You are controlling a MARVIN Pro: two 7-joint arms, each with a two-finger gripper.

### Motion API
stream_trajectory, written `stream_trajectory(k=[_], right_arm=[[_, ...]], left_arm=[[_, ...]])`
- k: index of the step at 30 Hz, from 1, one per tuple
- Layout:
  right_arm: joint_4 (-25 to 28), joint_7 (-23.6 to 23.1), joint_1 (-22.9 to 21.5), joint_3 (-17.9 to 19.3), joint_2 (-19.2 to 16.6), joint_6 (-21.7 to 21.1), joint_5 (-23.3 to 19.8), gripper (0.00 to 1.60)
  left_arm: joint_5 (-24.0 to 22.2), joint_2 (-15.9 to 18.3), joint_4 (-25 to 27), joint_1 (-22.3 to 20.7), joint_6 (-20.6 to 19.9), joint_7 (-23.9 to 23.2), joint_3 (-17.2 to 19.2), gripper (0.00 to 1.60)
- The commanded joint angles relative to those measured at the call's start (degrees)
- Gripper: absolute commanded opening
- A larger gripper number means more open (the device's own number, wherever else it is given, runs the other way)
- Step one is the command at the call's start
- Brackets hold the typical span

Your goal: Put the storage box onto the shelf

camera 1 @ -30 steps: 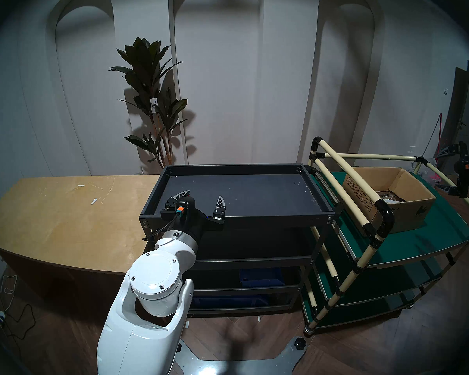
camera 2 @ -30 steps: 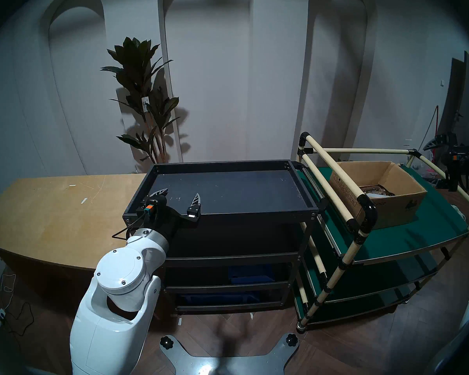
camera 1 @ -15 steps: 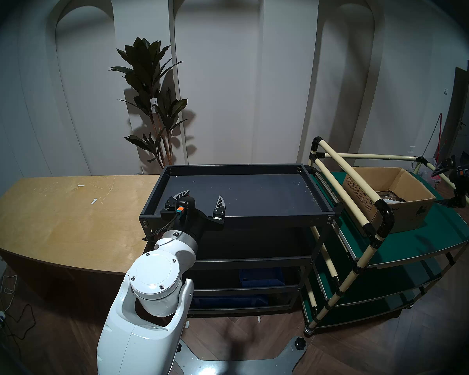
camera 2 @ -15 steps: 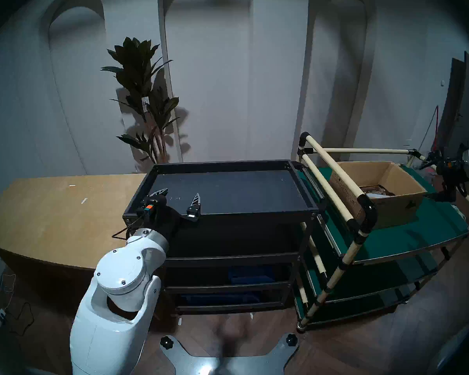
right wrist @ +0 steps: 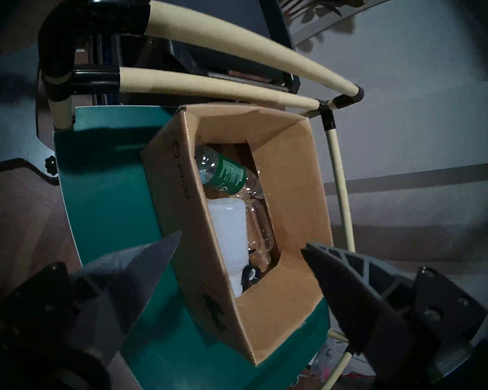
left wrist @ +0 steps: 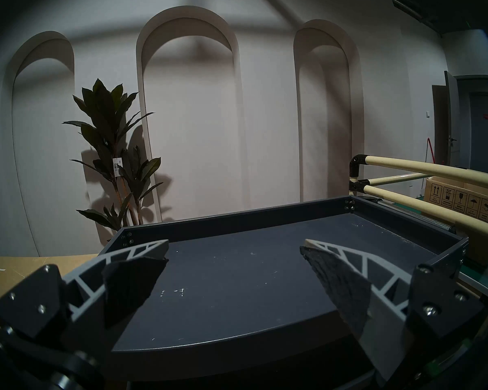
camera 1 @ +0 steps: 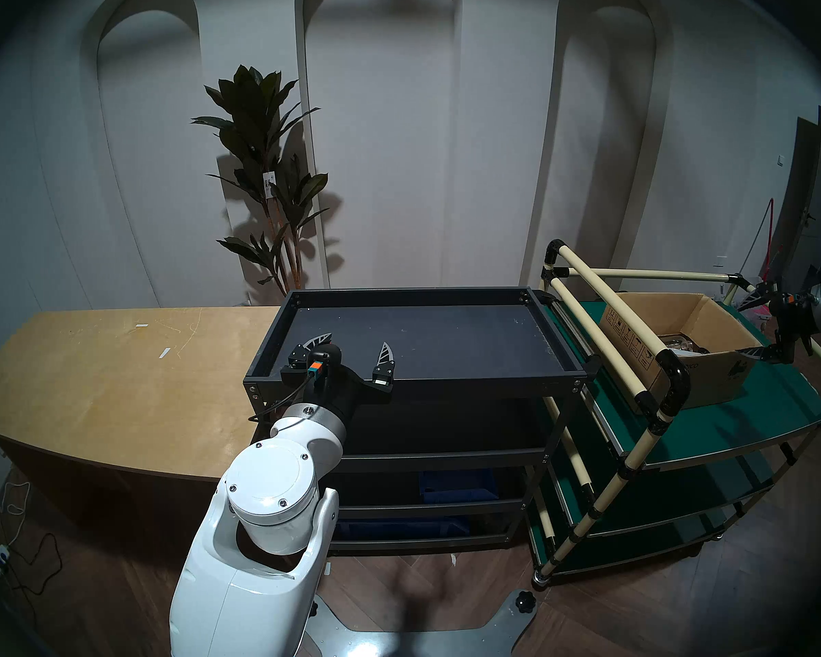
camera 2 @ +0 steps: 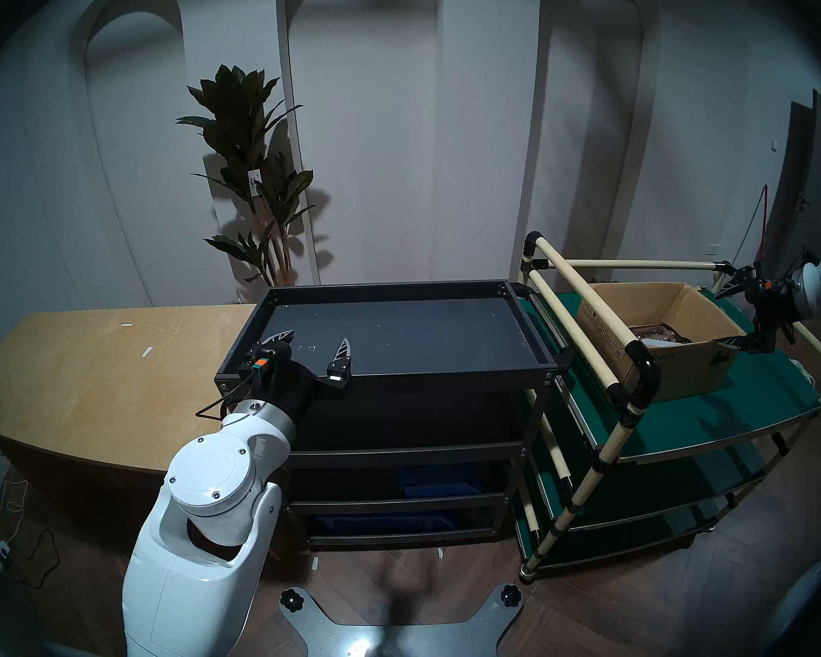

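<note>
Cardboard storage box is being approached from its right side by the spread-apart right end effector; left end effector, also apart, is positioned over the shelf.

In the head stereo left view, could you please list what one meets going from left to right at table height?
Wooden table → left gripper → shelf → cream-tube cart → storage box → right gripper.
</note>
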State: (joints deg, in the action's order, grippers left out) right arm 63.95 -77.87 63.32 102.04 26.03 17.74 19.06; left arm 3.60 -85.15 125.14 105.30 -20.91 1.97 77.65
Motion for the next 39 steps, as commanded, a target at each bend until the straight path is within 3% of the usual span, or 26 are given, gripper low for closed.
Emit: stream_trajectory(k=[1, 10, 22, 26, 39], right_arm=[[-2.3, 1.1, -6.6, -3.8, -1.1, 0.2, 2.2, 1.60], [-3.6, 1.0, -11.4, -10.8, 0.1, 0.9, 7.0, 1.60], [-3.8, 1.5, -17.2, -17.1, 3.3, 1.8, 11.6, 1.60], [-5.8, 1.8, -20.2, -20.4, 5.8, 2.3, 14.2, 1.60], [-12.4, 2.2, -25.5, -26.0, 9.6, 3.4, 19.4, 1.60]], left_arm=[[-0.1, -0.1, 1.1, -0.5, 0.3, 0.0, 0.1, 1.60], [-0.1, -0.2, 1.0, -0.5, 0.3, 0.0, 0.1, 1.60], [-0.1, -0.2, 0.8, -0.5, 0.3, 0.0, 0.1, 1.60], [-0.1, -0.2, 0.8, -0.5, 0.3, 0.0, 0.1, 1.60], [0.0, -0.3, 0.7, -0.5, 0.3, 0.0, 0.1, 1.60]])
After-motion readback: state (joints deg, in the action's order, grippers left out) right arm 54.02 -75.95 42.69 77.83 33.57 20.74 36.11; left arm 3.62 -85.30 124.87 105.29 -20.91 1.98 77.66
